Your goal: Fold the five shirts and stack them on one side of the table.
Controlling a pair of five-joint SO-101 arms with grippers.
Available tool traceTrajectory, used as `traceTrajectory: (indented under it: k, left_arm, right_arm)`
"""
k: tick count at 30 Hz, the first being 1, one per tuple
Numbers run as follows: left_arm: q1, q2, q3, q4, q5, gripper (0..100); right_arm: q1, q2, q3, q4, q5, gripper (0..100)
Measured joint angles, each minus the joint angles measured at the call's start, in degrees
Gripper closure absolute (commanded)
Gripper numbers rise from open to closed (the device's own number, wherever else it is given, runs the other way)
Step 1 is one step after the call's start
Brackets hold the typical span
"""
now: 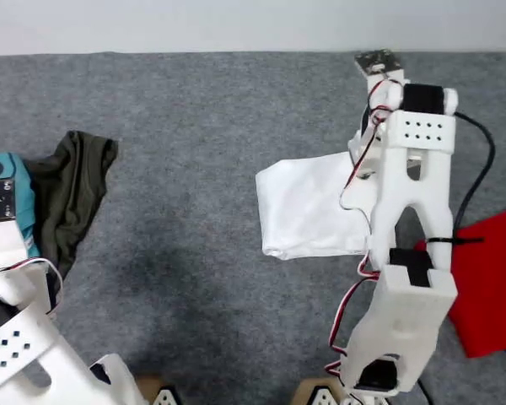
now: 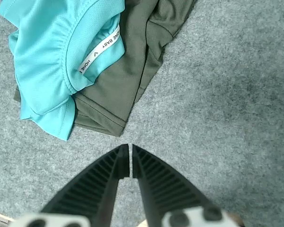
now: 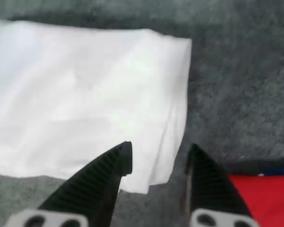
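Note:
A folded white shirt (image 1: 308,207) lies right of the table's middle, also seen as the white shirt (image 3: 85,94) in the right wrist view. My right gripper (image 3: 159,156) hangs open just above its corner, nothing between the fingers. A crumpled teal shirt (image 2: 57,52) lies partly on a dark olive shirt (image 2: 132,71) at the table's left side. My left gripper (image 2: 131,161) is shut and empty over bare mat, a short way from the olive shirt's hem. A red shirt (image 1: 489,287) lies at the right edge, beside the right arm (image 1: 413,194).
The grey mat (image 1: 194,278) is bare between the two arms and along the back. A blue strip (image 3: 274,171) shows next to the red shirt (image 3: 260,198). The left arm (image 1: 17,337) stands at the front left corner.

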Motion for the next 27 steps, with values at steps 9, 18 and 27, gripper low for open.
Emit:
traceTrajectory:
  k: [9,18,27]
  left_arm:
    - [0.0,0.0,0.0,0.0,-0.18,98]
    - [0.0,0.0,0.0,0.0,-4.48,98]
    - [0.0,0.0,0.0,-1.58,-5.1,98]
  right_arm:
    - [-1.76,-0.09,13.89,-1.23,0.09,98.8]
    - [3.34,6.95,22.86,-13.8,0.79,98.8]
    - [5.01,6.95,17.49,-5.27,1.93,98.8]
